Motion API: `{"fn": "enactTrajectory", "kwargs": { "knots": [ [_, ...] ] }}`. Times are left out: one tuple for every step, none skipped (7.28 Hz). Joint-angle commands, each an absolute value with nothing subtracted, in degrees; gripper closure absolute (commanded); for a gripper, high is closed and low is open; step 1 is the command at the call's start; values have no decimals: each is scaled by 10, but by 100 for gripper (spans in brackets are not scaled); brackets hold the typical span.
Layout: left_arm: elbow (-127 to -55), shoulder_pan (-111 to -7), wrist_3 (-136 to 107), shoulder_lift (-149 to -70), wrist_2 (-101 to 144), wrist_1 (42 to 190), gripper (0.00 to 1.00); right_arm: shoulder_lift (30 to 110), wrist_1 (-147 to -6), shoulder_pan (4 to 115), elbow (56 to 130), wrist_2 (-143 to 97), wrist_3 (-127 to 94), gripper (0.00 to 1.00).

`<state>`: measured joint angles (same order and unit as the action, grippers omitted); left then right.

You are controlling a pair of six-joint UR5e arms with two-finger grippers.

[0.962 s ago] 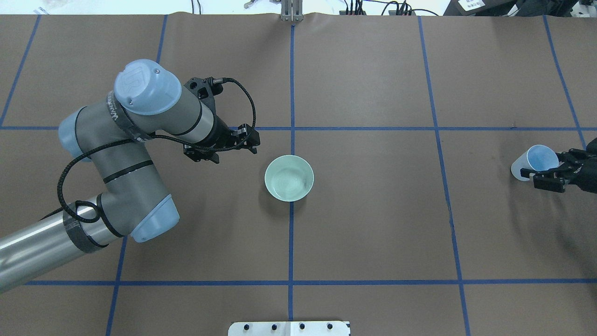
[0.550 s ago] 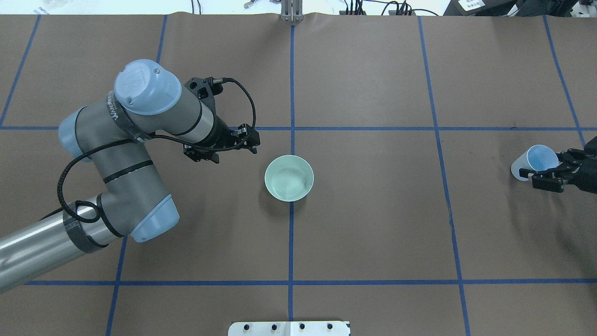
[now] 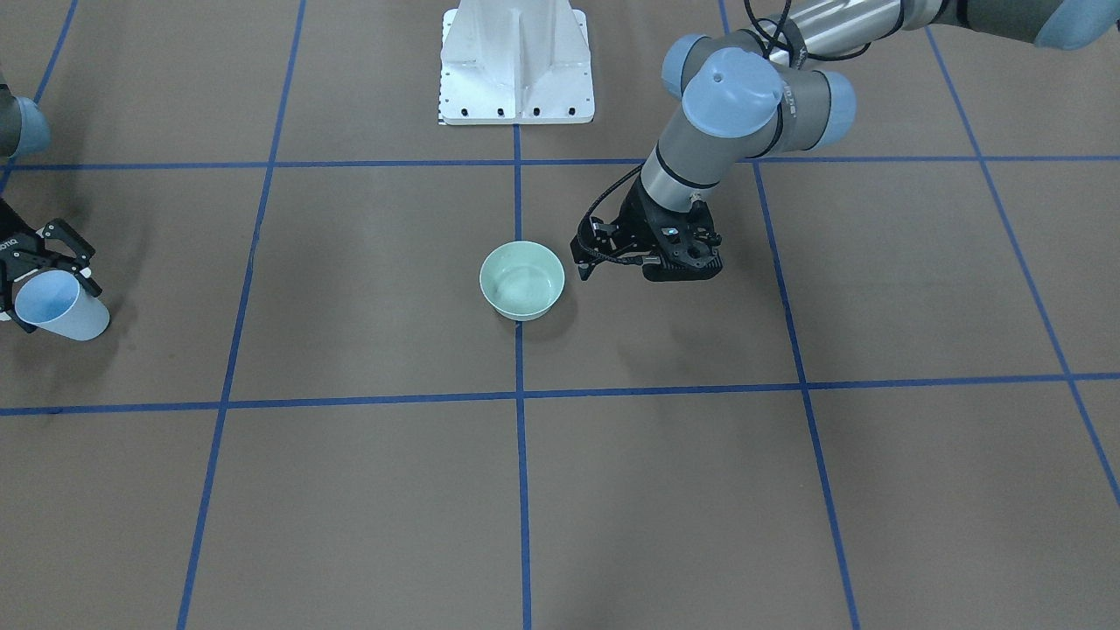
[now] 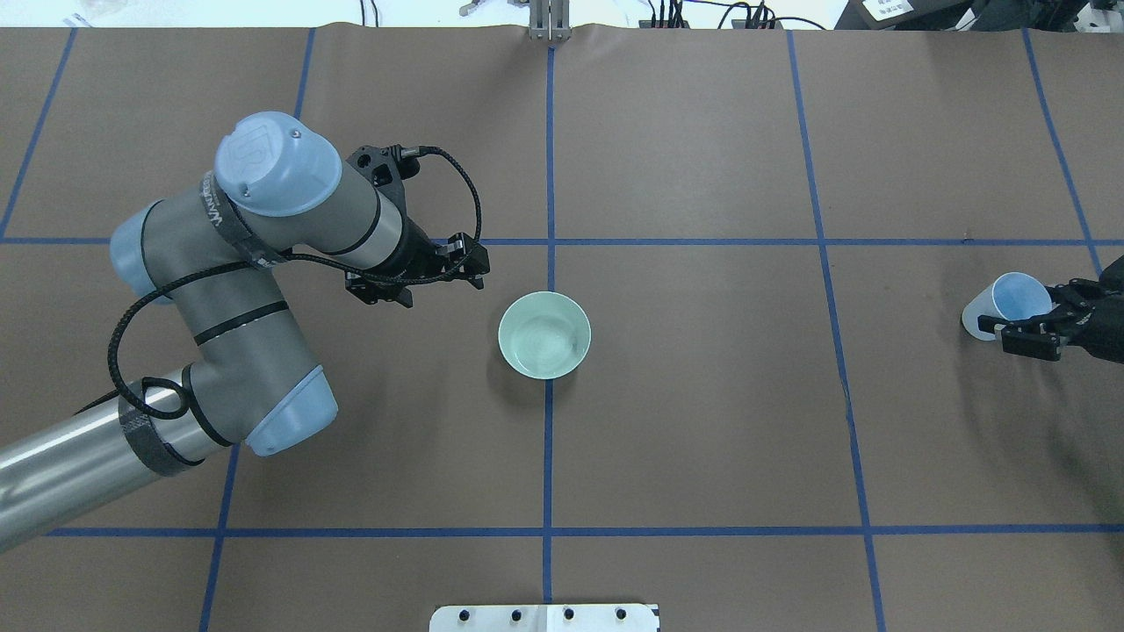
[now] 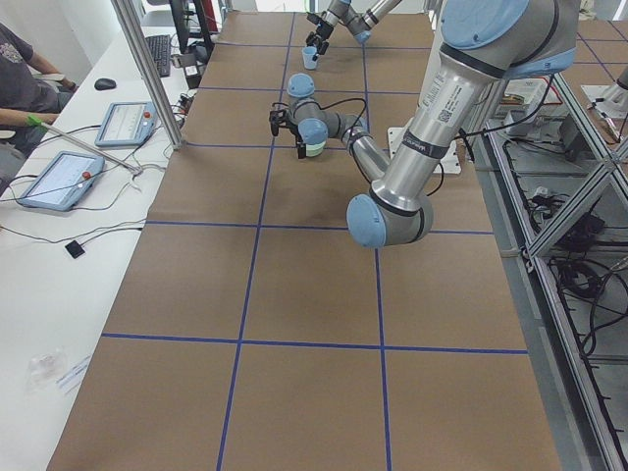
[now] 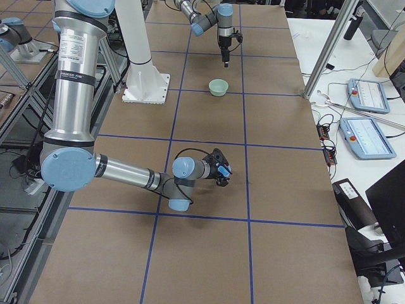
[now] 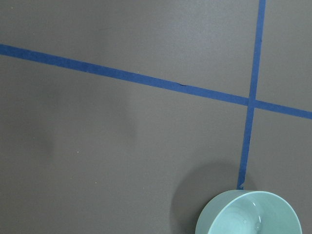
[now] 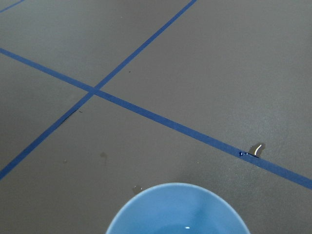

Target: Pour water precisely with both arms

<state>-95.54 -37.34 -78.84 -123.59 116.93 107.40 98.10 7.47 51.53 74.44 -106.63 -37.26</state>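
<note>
**Upright cup, long way from the bowl**

The worry from where I stand is a spill on the way across; the right gripper (image 4: 1023, 314) is starting to close round the pale blue cup (image 3: 59, 308) near the robot's right-hand edge of the table (image 4: 702, 421), well apart from the green bowl (image 4: 503, 338) at the middle; the cup stands upright, but a quick swing could send liquid over the lip. The left gripper (image 4: 420, 283) hangs just beside the bowl, not touching it, its fingers looking spread with nothing between them; drifting sideways it could knock the bowl off its spot and spoil the aim.

The water (image 8: 187, 227) shows only as a small white glint low inside the cup, so it sits between the right gripper's fingers (image 4: 997, 326), enclosed by the cup wall they have yet to press on; the bowl's inside has a pale sheen too, though I cannot say it is water.
</note>
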Motion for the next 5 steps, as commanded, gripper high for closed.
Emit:
{"fn": "enactTrajectory", "kwargs": {
  "knots": [
    [-955, -374, -788, -1237, 1169, 1074, 0, 980, 75, 514, 742, -1065, -373, 67],
    [-955, -374, -788, -1237, 1169, 1074, 0, 967, 74, 515, 755, -1066, -376, 80],
    [-959, -374, -788, -1237, 1170, 1074, 0, 954, 63, 515, 770, -1068, -376, 83],
    [-960, -375, -788, -1237, 1170, 1074, 0, 934, 37, 517, 786, -1070, -376, 83],
    [-960, -383, -788, -1236, 1172, 1073, 0, 918, -30, 518, 827, -1066, -375, 83]
  ]
}}
